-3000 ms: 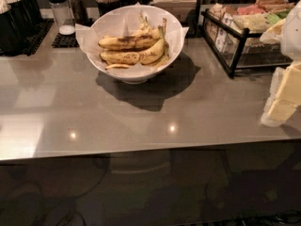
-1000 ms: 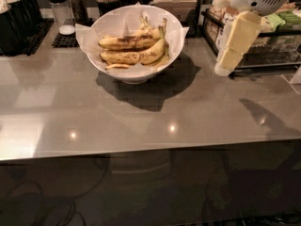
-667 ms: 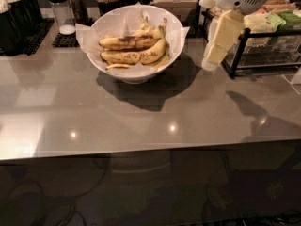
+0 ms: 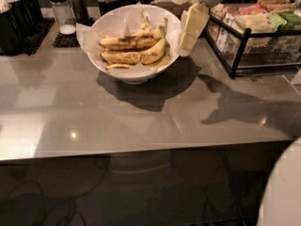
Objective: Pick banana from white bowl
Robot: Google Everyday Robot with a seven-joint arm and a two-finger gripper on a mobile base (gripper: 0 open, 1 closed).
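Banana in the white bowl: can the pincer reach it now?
Probably yes: the pincer hangs by the right rim of the white bowl, and the banana lies uncovered on top of the pile.

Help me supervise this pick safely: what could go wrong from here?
1. The cream gripper hangs at the rim of the wide white bowl; coming across, it could knock the bowl or snag the crinkled white paper liner.
2. The speckled yellow bananas lie piled together, so it may grab two.
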